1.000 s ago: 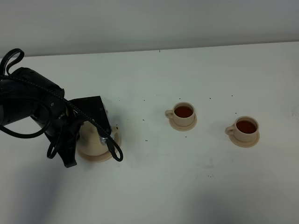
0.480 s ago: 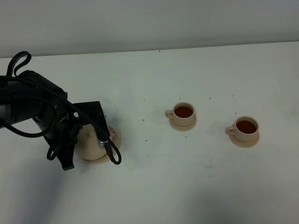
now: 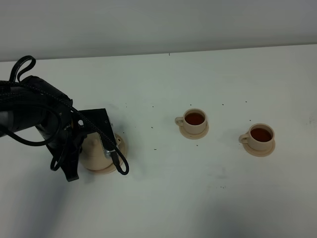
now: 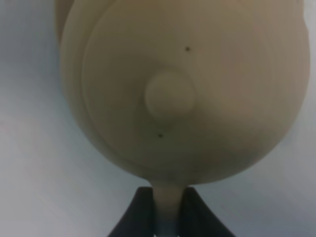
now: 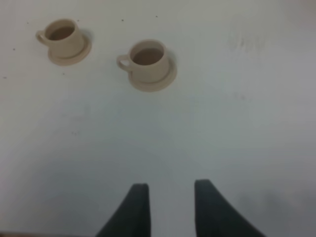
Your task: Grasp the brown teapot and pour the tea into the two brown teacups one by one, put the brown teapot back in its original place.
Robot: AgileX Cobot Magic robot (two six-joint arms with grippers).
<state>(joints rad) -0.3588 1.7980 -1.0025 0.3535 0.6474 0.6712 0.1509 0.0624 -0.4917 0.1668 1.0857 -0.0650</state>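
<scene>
A: No readable labels or writing anywhere. Brown teapot (image 4: 182, 94): squat, pale tan, domed lid with small knob (image 4: 169, 95), a couple of dark specks on the lid.

B: Location?

A: Sitting on its wide saucer (image 3: 120, 148), well left of the two brown teacups (image 3: 195, 119) (image 3: 260, 135). Both cups full of dark tea, each on a small saucer.

B: Grippers?

A: Left gripper (image 4: 168, 212) clamped tight on the pot's handle. Right gripper (image 5: 168, 205) parted, empty, near the cups, above bare table (image 5: 148, 143).

B: Change vs earlier?

A: Pot lower and upright now; cups unmoved.
</scene>
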